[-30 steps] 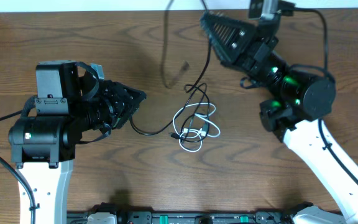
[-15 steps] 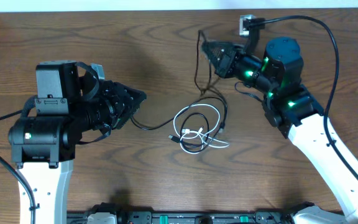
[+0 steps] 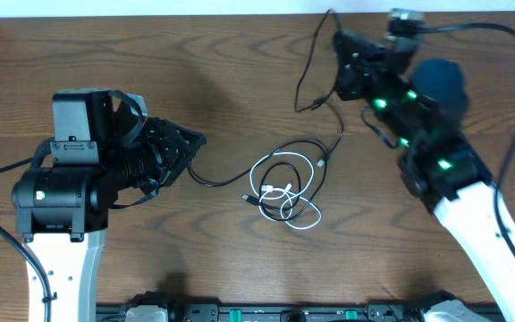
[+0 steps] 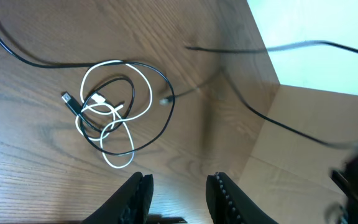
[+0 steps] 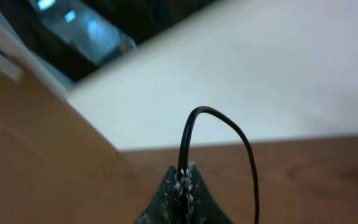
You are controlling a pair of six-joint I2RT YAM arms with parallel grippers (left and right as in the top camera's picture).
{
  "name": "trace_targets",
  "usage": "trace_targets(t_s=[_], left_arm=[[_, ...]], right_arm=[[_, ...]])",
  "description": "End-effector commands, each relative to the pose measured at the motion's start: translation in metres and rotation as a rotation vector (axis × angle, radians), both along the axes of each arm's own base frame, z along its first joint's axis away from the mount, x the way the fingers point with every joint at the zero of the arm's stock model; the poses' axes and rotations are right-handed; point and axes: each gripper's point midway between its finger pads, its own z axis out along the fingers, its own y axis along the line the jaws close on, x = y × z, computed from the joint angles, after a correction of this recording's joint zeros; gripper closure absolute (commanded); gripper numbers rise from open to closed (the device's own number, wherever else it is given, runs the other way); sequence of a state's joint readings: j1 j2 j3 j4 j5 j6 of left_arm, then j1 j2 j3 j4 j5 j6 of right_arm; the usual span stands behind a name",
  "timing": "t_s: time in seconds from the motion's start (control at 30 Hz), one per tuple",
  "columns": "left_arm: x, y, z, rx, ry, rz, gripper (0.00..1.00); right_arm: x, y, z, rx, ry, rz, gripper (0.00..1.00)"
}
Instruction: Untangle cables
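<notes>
Right wrist: R pincer [image 5: 182, 173] pinched tight on black cable [image 5: 183, 143]; L pincer [image 4: 180, 184] part open, empty, near bundle [image 4: 98, 102].

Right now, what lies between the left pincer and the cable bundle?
Bare table and one black cable trailing from the bundle, seen overhead.

1. My table [image 3: 105, 54]: brown, with streaked wood grain;
2. One white cable [image 4: 114, 61]; two black cables [image 3: 211, 183];
3. My right arm [image 3: 436, 161]: black, dotted with green lights; white forearm.
</notes>
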State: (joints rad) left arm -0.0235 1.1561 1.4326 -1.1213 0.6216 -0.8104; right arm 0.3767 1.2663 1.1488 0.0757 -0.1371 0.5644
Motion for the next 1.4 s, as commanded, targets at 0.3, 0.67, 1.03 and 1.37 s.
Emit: trace_targets(t_s=[0.3, 0.67, 1.03, 1.37], left_arm=[[0.002, -0.041, 0.049, -0.195, -0.225, -0.258, 0.67], [-0.006, -0.057, 0.05, -0.117, -0.354, -0.42, 0.67], [-0.003, -0.1, 0.058, -0.032, -0.484, -0.522, 0.67], [0.005, -0.133, 0.05, 0.003, -0.519, -0.582, 0.67]], right_arm=[[-0.055, 0.028, -0.004, 0.33, 0.341, 0.174, 0.99], [-0.055, 0.038, -0.015, 0.507, 0.526, 0.195, 0.99], [-0.071, 0.052, -0.015, 0.513, 0.586, 0.305, 0.98], [-0.088, 0.062, -0.021, 0.551, 0.708, 0.383, 0.98]])
